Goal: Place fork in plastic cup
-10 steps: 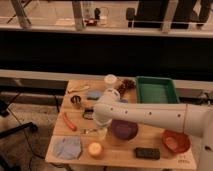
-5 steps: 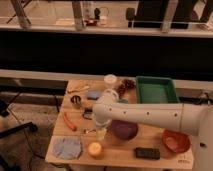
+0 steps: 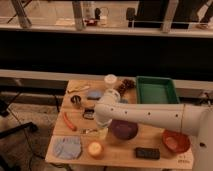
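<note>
Closing in on the fork, grasp not yet made
The fork (image 3: 89,131) lay flat on the near-left part of the table (image 3: 117,160), between the orange-red stick (image 3: 69,121) and the purple bowl (image 3: 123,129). The gripper (image 3: 100,127) hung just right of it, jaws spread wide and holding nothing. We judged the pick-up to be in hand: the next move called for settling over the thin metal, closing, then carrying it to the pale cup (image 3: 110,79) at the far edge, which we took for the plastic one
</note>
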Tool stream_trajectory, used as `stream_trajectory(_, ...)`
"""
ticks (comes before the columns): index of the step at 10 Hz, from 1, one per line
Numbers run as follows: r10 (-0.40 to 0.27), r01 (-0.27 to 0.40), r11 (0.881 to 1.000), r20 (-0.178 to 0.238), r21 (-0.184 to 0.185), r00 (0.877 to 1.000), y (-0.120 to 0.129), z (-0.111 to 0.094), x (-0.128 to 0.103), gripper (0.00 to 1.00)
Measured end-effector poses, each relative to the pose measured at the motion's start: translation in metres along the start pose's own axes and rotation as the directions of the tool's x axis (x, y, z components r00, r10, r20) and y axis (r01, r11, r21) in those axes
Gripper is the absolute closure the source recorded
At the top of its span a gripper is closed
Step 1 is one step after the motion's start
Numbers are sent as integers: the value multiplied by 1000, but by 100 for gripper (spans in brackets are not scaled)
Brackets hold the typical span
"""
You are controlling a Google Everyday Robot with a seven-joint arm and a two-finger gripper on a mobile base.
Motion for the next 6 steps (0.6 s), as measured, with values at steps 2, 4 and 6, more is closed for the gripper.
stream_trajectory(2, -3, 3, 1000, -2, 2, 1000, 0, 3, 1, 20)
stream_trajectory(4, -2, 2, 1000, -2, 0, 1000, 1, 6, 3, 20)
stream_trajectory(6, 3, -3, 1000, -6, -1, 1000, 1, 9, 5, 20)
